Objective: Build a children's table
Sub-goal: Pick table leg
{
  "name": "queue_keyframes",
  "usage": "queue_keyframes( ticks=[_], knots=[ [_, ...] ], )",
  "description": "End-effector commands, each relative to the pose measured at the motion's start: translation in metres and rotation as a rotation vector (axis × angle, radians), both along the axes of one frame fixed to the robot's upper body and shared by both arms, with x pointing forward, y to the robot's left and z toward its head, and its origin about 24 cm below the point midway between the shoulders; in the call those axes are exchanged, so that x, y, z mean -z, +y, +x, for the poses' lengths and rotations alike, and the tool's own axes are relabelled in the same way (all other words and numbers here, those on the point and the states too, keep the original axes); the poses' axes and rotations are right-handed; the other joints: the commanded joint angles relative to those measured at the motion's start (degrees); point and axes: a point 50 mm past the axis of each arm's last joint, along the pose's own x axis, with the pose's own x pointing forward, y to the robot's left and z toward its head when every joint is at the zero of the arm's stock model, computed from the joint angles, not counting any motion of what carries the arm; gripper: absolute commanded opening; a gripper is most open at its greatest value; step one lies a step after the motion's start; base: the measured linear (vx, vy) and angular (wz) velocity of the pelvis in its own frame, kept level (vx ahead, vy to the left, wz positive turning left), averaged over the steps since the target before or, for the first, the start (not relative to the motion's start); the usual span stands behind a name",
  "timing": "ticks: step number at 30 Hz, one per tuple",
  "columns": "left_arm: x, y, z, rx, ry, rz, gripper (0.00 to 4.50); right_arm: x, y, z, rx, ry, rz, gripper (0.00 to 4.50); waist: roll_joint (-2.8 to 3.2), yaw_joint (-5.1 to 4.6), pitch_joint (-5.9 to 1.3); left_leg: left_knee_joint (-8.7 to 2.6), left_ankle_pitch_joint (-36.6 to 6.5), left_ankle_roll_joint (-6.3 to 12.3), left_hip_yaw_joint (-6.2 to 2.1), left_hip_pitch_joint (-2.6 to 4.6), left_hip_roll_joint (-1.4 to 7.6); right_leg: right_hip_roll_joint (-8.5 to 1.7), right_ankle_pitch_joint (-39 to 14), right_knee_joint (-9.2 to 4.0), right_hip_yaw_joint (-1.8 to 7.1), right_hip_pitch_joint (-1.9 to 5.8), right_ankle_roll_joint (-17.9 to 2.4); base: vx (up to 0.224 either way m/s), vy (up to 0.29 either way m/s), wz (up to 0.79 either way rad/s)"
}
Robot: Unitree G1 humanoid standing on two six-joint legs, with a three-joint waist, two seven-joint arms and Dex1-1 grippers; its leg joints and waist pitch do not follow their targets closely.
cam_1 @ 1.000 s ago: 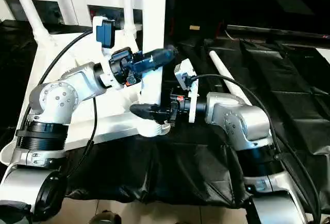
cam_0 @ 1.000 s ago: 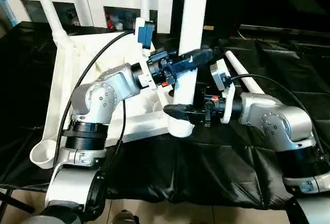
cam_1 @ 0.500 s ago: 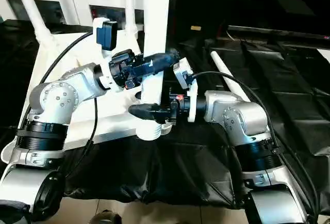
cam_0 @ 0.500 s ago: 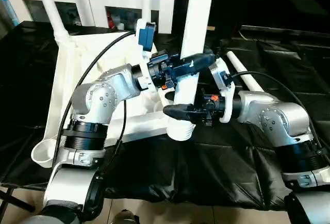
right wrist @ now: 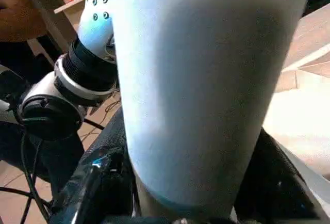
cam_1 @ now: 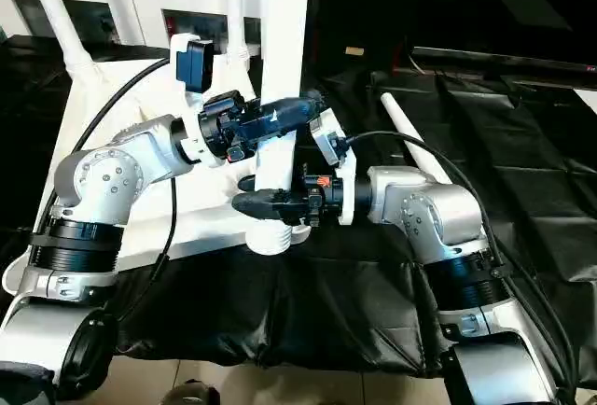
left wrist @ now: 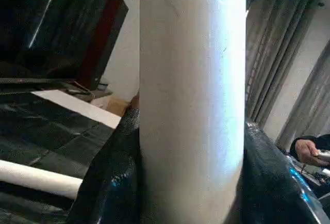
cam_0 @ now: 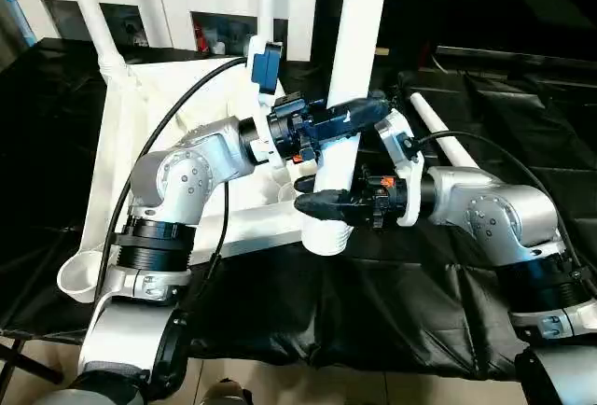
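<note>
Both grippers were clamped on 1 upright leg (cam_0: 350, 78) at the tabletop's (cam_0: 121, 153) near-right corner: left gripper (cam_0: 359, 111) higher, right gripper (cam_0: 312, 202) low. Another leg (cam_0: 443, 139) lay on the black cloth (cam_0: 373, 312) beside.

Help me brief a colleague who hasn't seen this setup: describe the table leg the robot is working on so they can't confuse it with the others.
Start at the white tabletop, lying underside up on the black cloth. At its near corner a thick white leg stands upright, with the left gripper above and the right gripper below, their black fingers either side of it. The other upright legs are unheld at far corners; another lies flat on the cloth.
</note>
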Motion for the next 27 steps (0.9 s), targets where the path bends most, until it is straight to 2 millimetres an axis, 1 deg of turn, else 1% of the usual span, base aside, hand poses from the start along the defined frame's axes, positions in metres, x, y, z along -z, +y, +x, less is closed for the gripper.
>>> queue_keyframes(
  ticks=[1, 3, 4, 5, 6, 8, 9, 10, 11, 12, 13, 14, 15, 16, 17, 18, 20, 21, 22, 23, 24, 25, 26, 27],
  knots=[
    [-0.009, -0.005, 0.000, 0.010, -0.032, 0.008, 2.58, 0.002, -0.003, 0.005, 0.043, 0.002, -0.034, 1.94, 0.11, -0.04, -4.92, -3.49, -9.1, -0.31, -0.84, 1.08, 2.00, -3.44, -10.1, -3.66, 2.84, 3.45, -11.1, 0.000, 0.000, 0.00],
    [-0.009, -0.005, 0.000, 0.012, -0.027, 0.004, 2.64, 0.003, -0.003, 0.005, 0.053, -0.001, -0.038, 1.93, 0.00, -0.09, -4.90, -3.52, -9.1, -0.31, -0.82, 1.07, 1.96, -3.43, -10.1, -3.70, 2.82, 3.45, -11.1, 0.000, 0.000, 0.00],
    [-0.010, -0.005, 0.000, 0.013, -0.025, -0.001, 2.78, 0.003, -0.002, 0.006, 0.059, 0.000, -0.039, 1.93, 0.22, -0.04, -4.94, -3.49, -9.1, -0.43, -0.84, 1.12, 1.97, -3.45, -10.1, -3.66, 2.82, 3.43, -11.2, 0.000, 0.000, 0.00],
    [-0.011, -0.004, 0.001, 0.007, -0.034, -0.009, 2.78, 0.003, -0.002, 0.007, 0.068, -0.003, -0.035, 1.93, 0.25, -0.08, -4.91, -3.47, -9.2, -0.45, -0.82, 1.05, 1.90, -3.42, -10.2, -3.73, 2.82, 3.42, -11.1, 0.000, 0.000, 0.00],
    [-0.012, -0.003, 0.003, -0.012, -0.044, -0.015, 2.93, 0.002, -0.002, 0.008, 0.082, -0.010, -0.030, 1.93, 0.25, -0.07, -4.94, -3.50, -9.5, -0.55, -0.85, 1.13, 1.95, -3.45, -10.4, -3.76, 2.80, 3.42, -11.1, 0.000, 0.000, 0.00],
    [-0.014, -0.002, 0.003, -0.025, -0.057, -0.027, 3.05, 0.002, -0.002, 0.009, 0.093, -0.011, -0.022, 1.93, 0.20, -0.08, -4.92, -3.54, -9.8, -0.70, -0.88, 1.13, 1.96, -3.44, -10.5, -3.81, 2.78, 3.45, -11.1, 0.000, 0.000, 0.00],
    [-0.016, -0.001, 0.004, -0.030, -0.065, -0.044, 3.05, 0.001, -0.002, 0.010, 0.103, -0.012, -0.013, 1.93, 0.39, -0.04, -4.98, -3.54, -9.7, -0.77, -0.92, 1.17, 2.01, -3.49, -10.2, -3.76, 2.77, 3.46, -11.2, 0.000, 0.000, 0.00],
    [-0.019, 0.000, 0.005, -0.057, -0.089, -0.074, 3.05, 0.001, -0.001, 0.011, 0.119, -0.017, -0.002, 1.93, 0.27, -0.11, -4.96, -3.55, -9.7, -0.73, -0.92, 1.08, 2.01, -3.45, -9.7, -3.75, 2.79, 3.46, -11.3, 0.000, 0.000, 0.00],
    [-0.023, 0.001, 0.006, -0.085, -0.113, -0.103, 3.05, 0.000, -0.001, 0.012, 0.133, -0.021, 0.008, 1.93, 0.36, -0.10, -4.98, -3.52, -9.7, -0.74, -0.91, 1.07, 1.97, -3.46, -9.5, -3.73, 2.78, 3.49, -11.4, 0.000, 0.000, 0.00],
    [-0.028, 0.003, 0.009, -0.126, -0.127, -0.135, 3.05, -0.001, -0.001, 0.013, 0.150, -0.030, 0.020, 1.93, 0.26, -0.08, -5.00, -3.50, -9.8, -0.76, -0.92, 1.06, 2.02, -3.53, -9.1, -3.78, 2.78, 3.51, -11.5, 0.000, 0.000, 0.00],
    [-0.037, 0.007, 0.013, -0.182, -0.143, -0.191, 3.05, -0.002, -0.001, 0.016, 0.188, -0.040, 0.041, 1.93, 0.30, -0.07, -5.04, -3.48, -9.7, -0.81, -0.93, 1.07, 2.02, -3.54, -8.8, -3.71, 2.77, 3.55, -11.6, 0.000, 0.000, 0.00],
    [-0.040, 0.009, 0.014, -0.196, -0.150, -0.212, 3.05, -0.002, -0.001, 0.017, 0.203, -0.043, 0.049, 1.93, 0.35, -0.04, -5.06, -3.45, -9.8, -0.89, -0.96, 1.10, 2.03, -3.57, -8.4, -3.69, 2.76, 3.43, -11.9, 0.000, 0.000, 0.00],
    [-0.048, 0.014, 0.015, -0.213, -0.172, -0.249, 3.05, -0.003, -0.001, 0.019, 0.241, -0.055, 0.065, 1.93, 0.28, -0.07, -5.07, -3.47, -10.0, -0.97, -0.99, 1.10, 1.95, -3.57, -8.7, -3.67, 2.67, 3.52, -11.7, 0.000, 0.000, 0.00],
    [-0.052, 0.018, 0.016, -0.236, -0.202, -0.252, 3.05, -0.002, -0.001, 0.021, 0.279, -0.064, 0.068, 1.93, 0.27, -0.09, -5.05, -3.48, -10.0, -1.00, -0.97, 1.15, 1.94, -3.56, -8.9, -3.67, 2.68, 3.47, -11.6, 0.000, 0.000, 0.00],
    [-0.055, 0.021, 0.017, -0.263, -0.232, -0.246, 3.05, -0.001, -0.001, 0.024, 0.317, -0.074, 0.067, 1.93, 0.63, -0.11, -4.98, -3.55, -10.0, -1.07, -1.03, 1.19, 1.95, -3.54, -9.1, -3.72, 2.68, 3.34, -11.5, 0.000, 0.000, 0.00],
    [-0.057, 0.027, 0.020, -0.312, -0.256, -0.220, 3.05, 0.003, -0.002, 0.028, 0.392, -0.102, 0.044, 1.93, 0.73, -0.21, -5.01, -3.59, -10.2, -1.64, -1.07, 1.14, 1.91, -3.52, -9.4, -3.68, 2.65, 3.37, -11.1, 0.000, 0.000, 0.00],
    [-0.057, 0.029, 0.021, -0.326, -0.260, -0.209, 3.05, 0.005, -0.002, 0.030, 0.423, -0.116, 0.031, 1.93, 0.61, -0.38, -4.98, -3.64, -10.2, -2.02, -1.02, 1.23, 1.85, -3.36, -9.3, -3.65, 2.65, 3.42, -10.8, 0.000, 0.000, 0.00],
    [-0.053, 0.032, 0.023, -0.345, -0.276, -0.152, 3.05, 0.008, -0.004, 0.032, 0.466, -0.135, 0.008, 1.93, 0.99, -0.41, -4.99, -3.68, -10.3, -2.25, -1.08, 1.31, 1.97, -3.39, -9.2, -3.67, 2.71, 3.21, -10.4, 0.000, 0.000, 0.00],
    [-0.051, 0.033, 0.023, -0.349, -0.281, -0.133, 3.05, 0.009, -0.004, 0.033, 0.480, -0.139, 0.002, 1.93, 0.90, -0.56, -5.01, -3.68, -10.4, -2.25, -1.02, 1.29, 1.88, -3.25, -9.0, -3.61, 2.69, 3.34, -10.3, 0.000, 0.000, 0.00],
    [-0.031, 0.039, 0.024, -0.369, -0.335, 0.066, 3.05, 0.015, -0.009, 0.038, 0.591, -0.176, -0.042, 1.93, 0.81, -0.48, -5.04, -3.74, -10.1, -2.27, -1.12, 1.33, 1.97, -3.42, -8.8, -3.60, 2.73, 3.32, -10.1, 0.000, 0.000, 0.00],
    [-0.020, 0.041, 0.024, -0.366, -0.364, 0.167, 3.05, 0.018, -0.010, 0.040, 0.624, -0.199, -0.056, 1.93, 1.00, -0.67, -5.01, -3.96, -10.4, -2.59, -1.22, 1.39, 2.00, -3.36, -10.0, -3.61, 2.71, 3.10, -9.1, 0.000, 0.000, 0.00],
    [-0.003, 0.043, 0.022, -0.343, -0.377, 0.289, 3.05, 0.020, -0.012, 0.040, 0.657, -0.223, -0.072, 1.93, 0.93, -0.82, -4.96, -3.94, -10.8, -2.87, -1.06, 1.47, 1.94, -3.26, -10.3, -3.69, 2.78, 3.14, -8.5, 0.000, 0.000, 0.00],
    [0.004, 0.045, 0.021, -0.329, -0.380, 0.343, 3.05, 0.022, -0.013, 0.041, 0.672, -0.234, -0.080, 1.93, 1.09, -0.73, -4.98, -4.01, -10.8, -3.04, -1.22, 1.51, 2.06, -3.44, -10.5, -3.71, 2.82, 3.07, -8.3, 0.000, 0.000, 0.00],
    [0.019, 0.048, 0.019, -0.308, -0.390, 0.436, 3.05, 0.024, -0.014, 0.041, 0.699, -0.250, -0.091, 1.93, 1.12, -0.90, -5.01, -4.05, -10.8, -3.23, -1.12, 1.48, 2.05, -3.37, -10.2, -3.58, 2.90, 3.09, -7.9, 0.000, 0.000, 0.00]
  ],
)
